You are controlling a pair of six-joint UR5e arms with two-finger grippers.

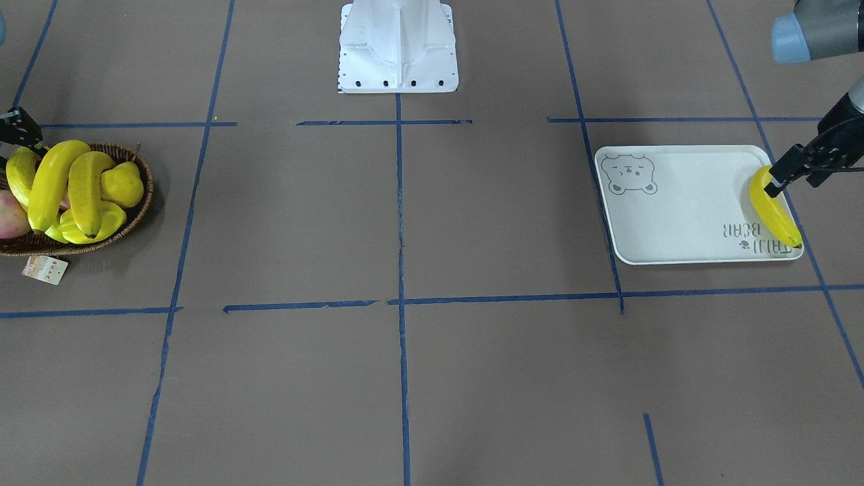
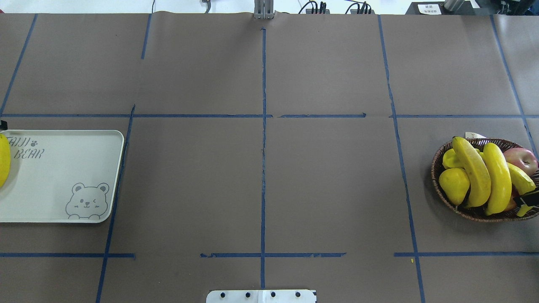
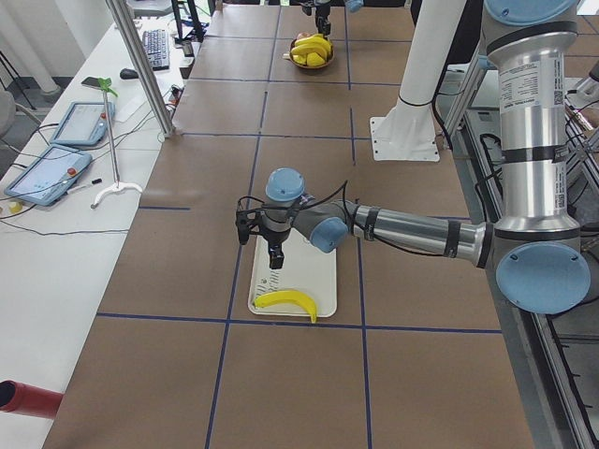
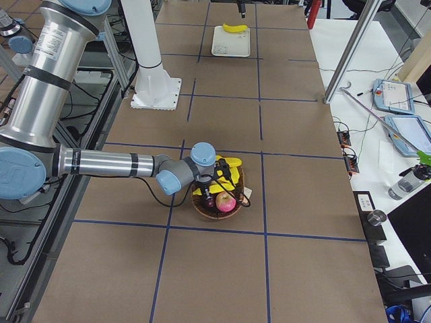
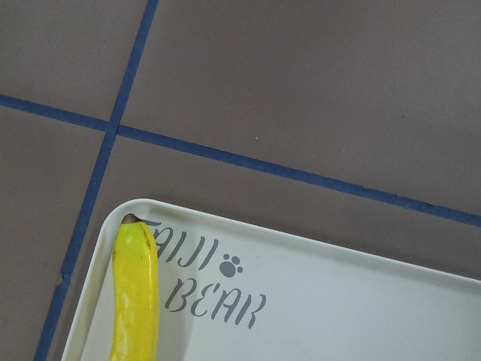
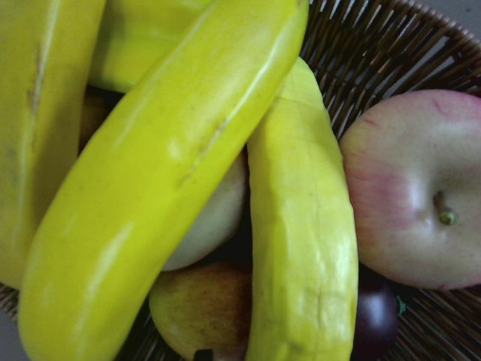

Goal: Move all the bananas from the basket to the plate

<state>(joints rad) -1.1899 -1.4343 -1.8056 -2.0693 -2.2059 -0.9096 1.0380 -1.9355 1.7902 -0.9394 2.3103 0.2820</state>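
Note:
Three bananas lie piled in the wicker basket (image 1: 142, 202) at the table's right end: two long ones (image 2: 473, 172) (image 2: 499, 176) and a third (image 2: 520, 179) beside the apple. My right gripper (image 2: 528, 201) is low over the basket's edge, across that third banana's end. Its wrist view is filled by bananas (image 6: 165, 173), and its jaws are partly open and closing. A fourth banana (image 1: 776, 216) lies flat on the plate (image 1: 682, 216) at its outer edge. My left gripper (image 1: 793, 181) hovers well above it, open and empty.
The basket also holds a yellow pear (image 2: 454, 185), a red apple (image 2: 522, 159) and other fruit beneath. A paper tag (image 1: 45, 268) hangs off the basket. The white robot base (image 1: 398, 47) stands at the table's middle edge. Blue tape lines mark the brown table.

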